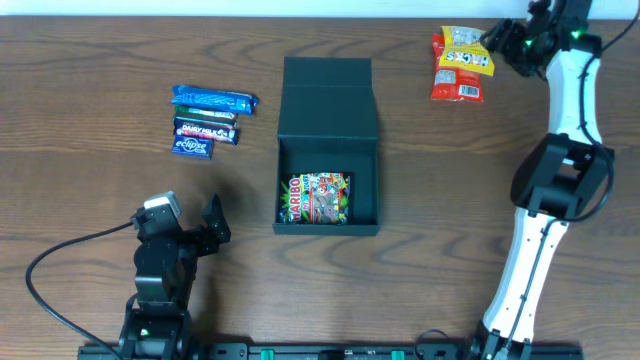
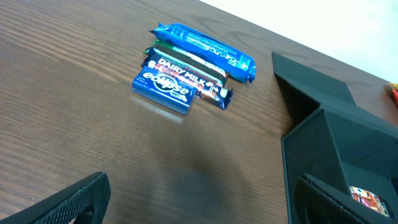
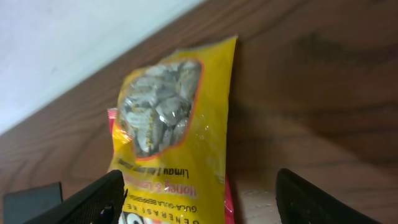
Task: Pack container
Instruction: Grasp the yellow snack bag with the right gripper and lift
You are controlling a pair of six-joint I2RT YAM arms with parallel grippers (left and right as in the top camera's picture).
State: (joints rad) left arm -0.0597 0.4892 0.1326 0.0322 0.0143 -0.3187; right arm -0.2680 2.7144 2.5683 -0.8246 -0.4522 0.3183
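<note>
**Open dark box at mid-table, one packet inside**

The container (image 1: 325, 160) is a matte, dark teal-black rectangular box. It sits upright near the middle of the wooden table (image 1: 100, 60), with its sides square to the table edges. Its lid (image 1: 327, 95) is a flap attached along the far side. The lid is open and folded back away from the opening, with a crease running across it. The inside is as dark as the outside. A colourful sweets packet (image 1: 320, 198) lies flat on the floor of the box against the near wall, and the far part of the floor is bare. The left wrist view shows a corner of the box (image 2: 348, 143), with straight, fairly tall walls.
</note>
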